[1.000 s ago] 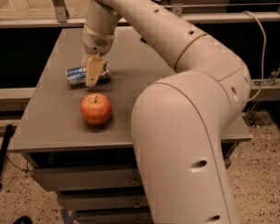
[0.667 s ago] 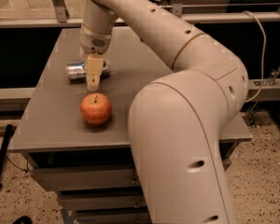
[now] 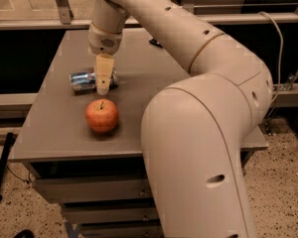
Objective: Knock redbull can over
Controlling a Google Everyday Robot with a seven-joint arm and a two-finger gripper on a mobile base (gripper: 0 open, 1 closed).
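Note:
The redbull can (image 3: 83, 82), blue and silver, lies on its side on the grey table (image 3: 49, 128), left of centre, its length running left to right. My gripper (image 3: 104, 78) hangs straight down from the arm and sits over the can's right end, hiding that end. A red apple (image 3: 102, 115) stands on the table just in front of the gripper and the can.
My large cream arm (image 3: 198, 133) fills the right half of the view and hides the table's right part. A small dark object (image 3: 156, 42) lies near the table's far edge. A rail (image 3: 39, 24) runs behind the table. Drawers (image 3: 89, 192) sit under the tabletop.
The can has stayed in place on the table, lying on its side. The gripper has shifted a little, staying over the can's right end. The apple has not moved.

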